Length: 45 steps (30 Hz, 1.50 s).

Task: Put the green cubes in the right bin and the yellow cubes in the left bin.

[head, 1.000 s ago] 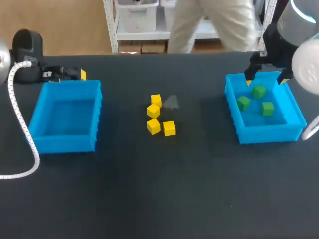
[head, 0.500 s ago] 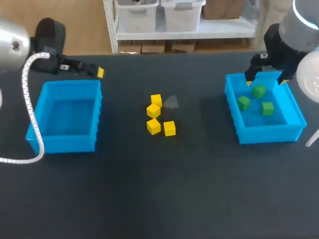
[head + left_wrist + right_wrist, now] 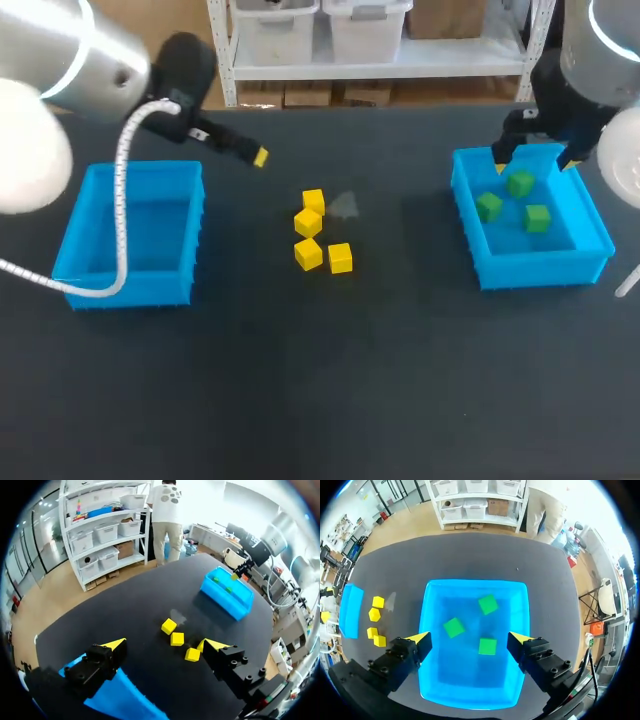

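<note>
Several yellow cubes [image 3: 313, 201] lie clustered at the table's middle; in the left wrist view the yellow cubes [image 3: 177, 638] sit ahead of and between the fingers. My left gripper [image 3: 252, 155] hangs open and empty, past the left bin's [image 3: 130, 290] far right corner and up-left of the cluster. Three green cubes [image 3: 519, 183] rest inside the right bin [image 3: 540, 268]. My right gripper [image 3: 533, 160] stands open and empty over that bin's far wall. In the right wrist view the green cubes [image 3: 454, 627] lie on the bin floor below the open gripper [image 3: 470, 639].
The left bin holds nothing I can see. Its corner [image 3: 115, 700] shows under my left gripper [image 3: 165, 645]. A faint pale smudge [image 3: 345, 206] marks the black tabletop right of the cluster. Bare tabletop fills the front.
My left arm has swung right, from behind the left bin's far edge toward the yellow cluster. The right arm has kept still over the right bin.
</note>
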Available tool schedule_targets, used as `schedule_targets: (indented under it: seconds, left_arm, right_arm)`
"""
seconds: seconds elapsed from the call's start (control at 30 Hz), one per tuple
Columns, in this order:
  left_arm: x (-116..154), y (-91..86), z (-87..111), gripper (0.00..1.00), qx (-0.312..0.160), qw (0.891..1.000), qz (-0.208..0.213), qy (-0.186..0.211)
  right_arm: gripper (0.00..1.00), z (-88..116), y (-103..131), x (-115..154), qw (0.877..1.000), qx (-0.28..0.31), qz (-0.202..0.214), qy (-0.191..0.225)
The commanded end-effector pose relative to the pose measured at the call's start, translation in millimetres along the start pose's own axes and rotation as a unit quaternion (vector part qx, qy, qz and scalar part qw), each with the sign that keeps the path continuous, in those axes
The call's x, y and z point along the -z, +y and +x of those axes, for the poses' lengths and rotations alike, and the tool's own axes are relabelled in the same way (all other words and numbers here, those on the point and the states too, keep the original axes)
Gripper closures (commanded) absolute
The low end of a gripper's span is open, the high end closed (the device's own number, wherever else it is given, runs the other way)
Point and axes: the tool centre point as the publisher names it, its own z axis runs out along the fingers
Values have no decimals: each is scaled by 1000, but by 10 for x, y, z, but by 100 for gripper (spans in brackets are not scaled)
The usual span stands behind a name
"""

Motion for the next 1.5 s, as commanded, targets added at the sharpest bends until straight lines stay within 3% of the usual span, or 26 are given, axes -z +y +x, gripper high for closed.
schedule_targets:
  seconds: [0.03,0.4,0.77,1.5]
  left_arm:
    - [-262,-9,-149,0,-14,999,5,38]
    - [-593,-124,-190,0,-82,992,17,95]
    - [-985,-231,-49,0,-131,980,4,147]
    - [-1470,-198,121,0,-141,971,-6,193]
  right_arm:
    - [0,19,-2,8,1000,0,1,-2]
    - [0,19,-2,8,1000,0,1,-2]
    - [0,19,-2,8,1000,0,1,-2]
    - [0,19,-2,8,1000,0,1,-2]
